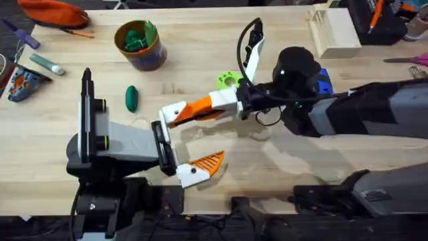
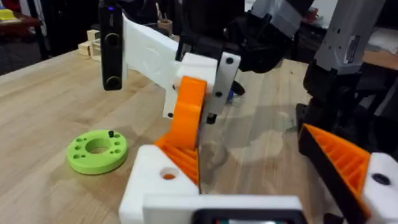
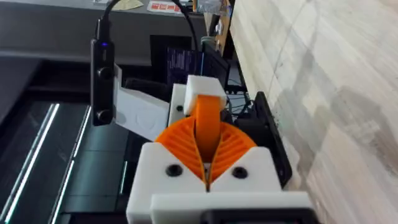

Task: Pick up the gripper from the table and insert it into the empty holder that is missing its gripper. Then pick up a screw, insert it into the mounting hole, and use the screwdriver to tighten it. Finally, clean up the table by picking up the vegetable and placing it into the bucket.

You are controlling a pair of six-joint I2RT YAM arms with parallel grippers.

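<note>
Workshop: wooden workbench (image 1: 281,161), scattered tools, dark equipment racks behind.

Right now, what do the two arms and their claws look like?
Left arm: grey-white shell, black joints, black wrist camera. Right arm: dark grey and black, with a looping black cable. The left claw and right claw are white with orange ribbed pads.

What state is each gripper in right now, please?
Left gripper: open.
Right gripper: closed.
</note>
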